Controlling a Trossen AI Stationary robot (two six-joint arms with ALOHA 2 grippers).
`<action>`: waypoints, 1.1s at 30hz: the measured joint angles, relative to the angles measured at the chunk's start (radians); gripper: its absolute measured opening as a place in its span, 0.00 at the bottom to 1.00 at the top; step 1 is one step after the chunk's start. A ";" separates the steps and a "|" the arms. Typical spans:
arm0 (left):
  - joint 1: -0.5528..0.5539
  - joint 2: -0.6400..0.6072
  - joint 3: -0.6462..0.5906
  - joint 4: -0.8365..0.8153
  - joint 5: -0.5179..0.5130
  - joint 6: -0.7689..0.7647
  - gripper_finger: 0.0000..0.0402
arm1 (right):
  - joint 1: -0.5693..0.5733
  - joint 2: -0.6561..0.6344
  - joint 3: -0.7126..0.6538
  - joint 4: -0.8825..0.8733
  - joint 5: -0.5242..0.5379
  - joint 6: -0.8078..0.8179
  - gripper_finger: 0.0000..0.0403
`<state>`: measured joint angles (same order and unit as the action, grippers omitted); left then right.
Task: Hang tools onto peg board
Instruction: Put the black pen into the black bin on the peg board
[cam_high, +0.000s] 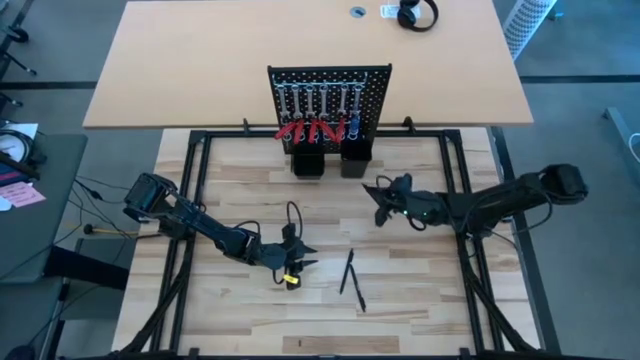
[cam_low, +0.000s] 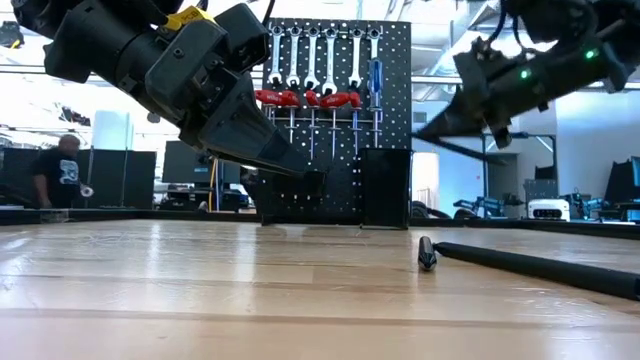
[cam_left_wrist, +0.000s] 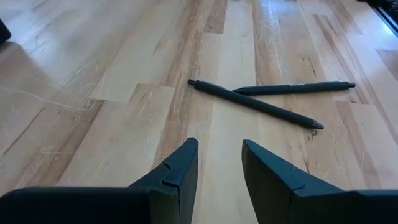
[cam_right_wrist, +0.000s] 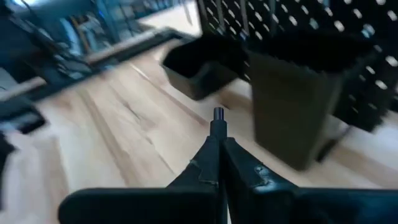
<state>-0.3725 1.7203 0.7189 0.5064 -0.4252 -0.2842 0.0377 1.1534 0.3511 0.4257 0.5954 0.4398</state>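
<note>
The peg board (cam_high: 329, 100) is standing at the worktop's (cam_high: 230, 200) far edge, wrenches and red-handled tools hanging on it. The right gripper (cam_right_wrist: 219, 146) is pinching a thin black stick (cam_right_wrist: 218, 118) near the holders (cam_right_wrist: 292, 93). The left gripper (cam_left_wrist: 219, 163) is hovering open, two black sticks (cam_left_wrist: 255, 103) lying crossed just beyond it.

The peg board (cam_high: 330, 95) is black and dotted with a regular grid of holes, carrying silver wrenches (cam_low: 322, 55), red-handled pieces (cam_low: 305, 98) and one blue-handled screwdriver (cam_low: 376, 75). Two thin black stick-like tools (cam_high: 352, 278) lie on the pale striped wooden tabletop (cam_high: 230, 190) (light planks, darker seams).
</note>
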 joint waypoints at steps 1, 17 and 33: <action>0.000 0.000 0.000 0.004 0.000 0.011 0.29 | 0.013 0.001 0.000 0.027 0.003 -0.009 0.03; 0.156 0.263 0.051 0.843 0.079 0.426 0.34 | 0.230 0.310 0.007 0.991 -0.056 -0.425 0.03; 0.264 0.265 0.218 0.740 0.333 0.276 0.49 | 0.248 0.438 0.113 1.049 -0.128 -0.523 0.03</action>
<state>-0.1081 1.9850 0.9366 1.2459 -0.0926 -0.0078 0.2862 1.5909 0.4644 1.4744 0.4671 -0.0830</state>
